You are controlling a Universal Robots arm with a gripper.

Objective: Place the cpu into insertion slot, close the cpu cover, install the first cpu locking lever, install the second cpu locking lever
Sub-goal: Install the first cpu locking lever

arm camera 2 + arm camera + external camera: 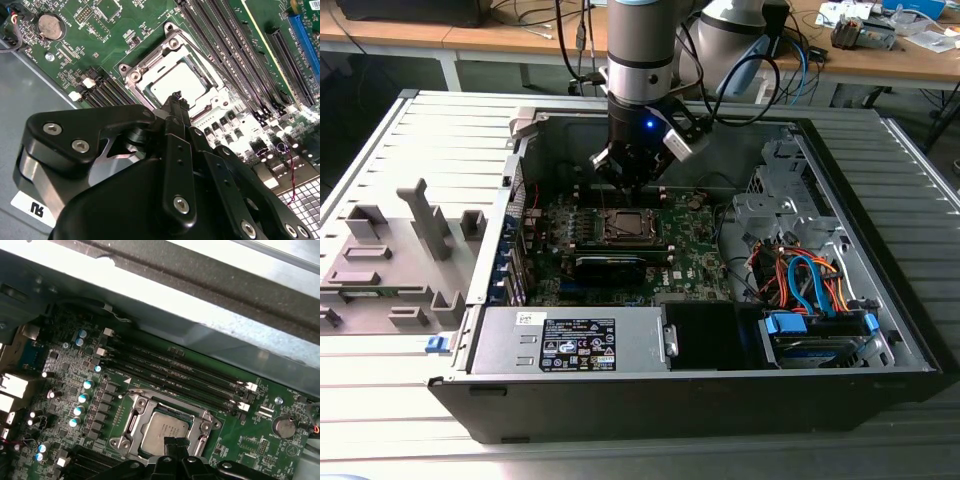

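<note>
The small silver-grey square cpu (172,82) sat in the dark-rimmed insertion slot (202,70), the thin silver metal cpu cover (137,82) lying flat around it, the black end effector (176,97) closed and empty just above; latching could not be judged.

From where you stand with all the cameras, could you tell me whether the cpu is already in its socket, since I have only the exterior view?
Observer: Yes. In both wrist views the cpu lies in the insertion slot, silver top up.
Operator: Thank you. Is the cpu cover down?
Observer: It looks so. In the first wrist view the cpu cover lies flat as a frame around the chip.
Operator: And where exactly is the gripper?
Observer: In the second wrist view the gripper is at one edge of the cpu, its tips closed together. I cannot tell whether it touches.
</note>
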